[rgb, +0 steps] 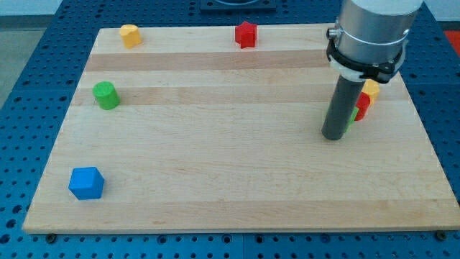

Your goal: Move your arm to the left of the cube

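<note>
The blue cube (pixel 86 183) sits near the board's bottom left corner. My tip (pixel 333 136) rests on the board at the view's right, far to the right of the cube and somewhat above it. The rod stands right against a cluster of small blocks: a yellow block (pixel 371 88), a red block (pixel 363 105) and a green block (pixel 351 116), all partly hidden behind the rod.
A green cylinder (pixel 106 95) stands at the left side. A yellow block (pixel 130 35) is at the top left edge. A red star-shaped block (pixel 246 34) is at the top middle. The wooden board (pixel 230 165) lies on a blue perforated table.
</note>
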You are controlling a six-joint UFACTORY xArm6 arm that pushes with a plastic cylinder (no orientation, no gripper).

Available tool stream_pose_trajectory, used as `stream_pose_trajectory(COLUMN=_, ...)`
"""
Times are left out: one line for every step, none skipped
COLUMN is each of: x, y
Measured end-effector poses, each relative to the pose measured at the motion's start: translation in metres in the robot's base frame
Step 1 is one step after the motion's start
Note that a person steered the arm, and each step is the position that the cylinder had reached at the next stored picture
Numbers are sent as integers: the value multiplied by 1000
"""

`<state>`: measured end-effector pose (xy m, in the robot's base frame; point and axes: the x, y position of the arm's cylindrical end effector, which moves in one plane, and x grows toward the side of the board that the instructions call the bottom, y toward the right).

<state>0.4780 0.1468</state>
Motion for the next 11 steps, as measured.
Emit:
stream_pose_trajectory(x=44, y=-3)
stream_pose_trajectory(x=101, y=-42)
stream_pose_trajectory(x=131, y=-106)
stream_pose_trajectory(x=141, y=-164)
stream_pose_trajectory(x=141, y=-229)
stream_pose_trajectory(x=141, y=-288)
stream_pose_trajectory(x=140, y=-335)
stream_pose_trajectory(x=133, y=-381)
stream_pose_trajectory(x=118, y=-412)
stream_pose_trajectory(x=106, y=-417)
stream_pose_trajectory(x=105, y=-414)
